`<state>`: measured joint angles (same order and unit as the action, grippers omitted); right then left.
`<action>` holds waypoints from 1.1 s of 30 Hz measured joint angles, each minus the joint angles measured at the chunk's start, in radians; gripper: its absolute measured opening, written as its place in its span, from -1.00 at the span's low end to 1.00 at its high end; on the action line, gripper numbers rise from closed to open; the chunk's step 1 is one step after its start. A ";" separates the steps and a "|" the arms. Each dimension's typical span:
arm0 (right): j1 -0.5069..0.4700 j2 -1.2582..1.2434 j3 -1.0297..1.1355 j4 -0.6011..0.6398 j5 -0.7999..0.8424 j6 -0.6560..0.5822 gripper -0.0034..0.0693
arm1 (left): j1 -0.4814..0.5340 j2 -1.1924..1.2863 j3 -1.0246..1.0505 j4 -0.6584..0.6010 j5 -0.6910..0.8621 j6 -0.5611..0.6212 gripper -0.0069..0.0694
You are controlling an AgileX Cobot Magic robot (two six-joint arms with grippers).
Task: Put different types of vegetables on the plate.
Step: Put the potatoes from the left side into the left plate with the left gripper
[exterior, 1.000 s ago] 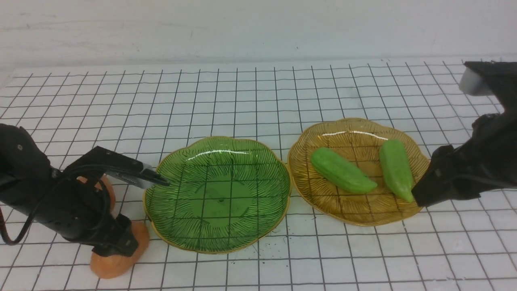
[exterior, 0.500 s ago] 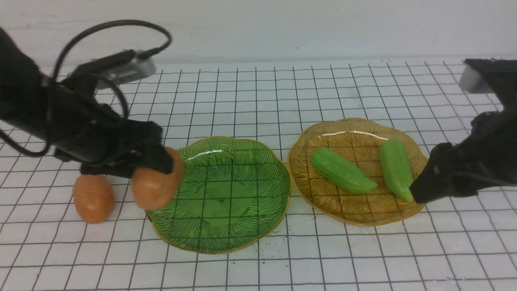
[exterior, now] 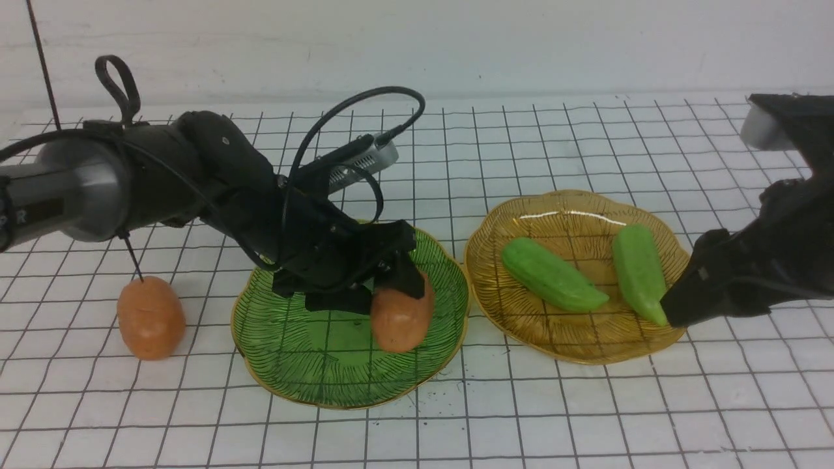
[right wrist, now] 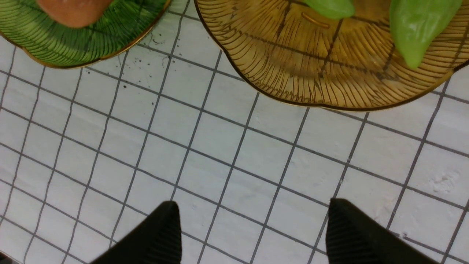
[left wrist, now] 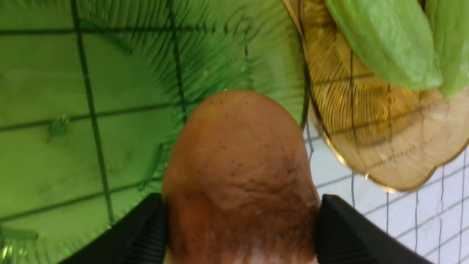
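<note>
Left hand (exterior: pixel 381 286): pinching the held potato (exterior: pixel 402 319); in the left wrist view, both black fingers (left wrist: pixel 146 227) pressed against its two sides.
Left arm: reaching across from the left side of the bench (exterior: pixel 586 417), wrist angled down over the green plate (exterior: pixel 293 365).
Held potato: orange-brown, upright with a slight tilt, over the right half of the green plate, inside its rim. Actual contact of the lower end with the plate surface cannot be told.
Loose potato (exterior: pixel 151 318): standing on the bench left of the green plate, apart from its rim, untouched by either hand.
Green plate: scalloped, gold-edged, see-through, in the middle of the bench; right edge just beside the amber plate (exterior: pixel 573 339).
Amber plate: same scalloped shape, right of the green plate, carrying both cucumbers.
Inner cucumber (exterior: pixel 552 273): light green, lying diagonally in the half of the amber plate nearer the green plate.
Outer cucumber (exterior: pixel 640 273): light green, lying near the right edge of the amber plate, tapered end toward the camera; apart from the inner cucumber.
Right hand (exterior: pixel 681 306): spread, nothing between the fingers in the right wrist view; tip well above the bench, in the front view just beside the tapered end of the outer cucumber. No contact with plate or cucumber.
Bench: white surface with a black grid.
</note>
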<state>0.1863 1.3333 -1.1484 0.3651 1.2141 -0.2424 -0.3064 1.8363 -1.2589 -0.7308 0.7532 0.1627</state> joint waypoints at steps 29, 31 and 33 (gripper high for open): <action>0.000 0.000 0.000 0.001 -0.006 -0.023 0.42 | 0.450 0.010 -0.270 0.610 0.469 -0.271 -0.72; 0.000 0.000 0.000 0.001 -0.006 -0.023 0.42 | 0.431 0.026 -0.270 0.634 0.470 -0.289 -0.55; 0.000 0.000 0.000 0.001 -0.007 -0.023 0.42 | 0.424 0.039 -0.270 0.640 0.470 -0.301 -0.42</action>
<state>0.1863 1.3333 -1.1484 0.3660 1.2069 -0.2656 0.1175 1.8750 -1.5290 -0.0911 1.2235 -0.1380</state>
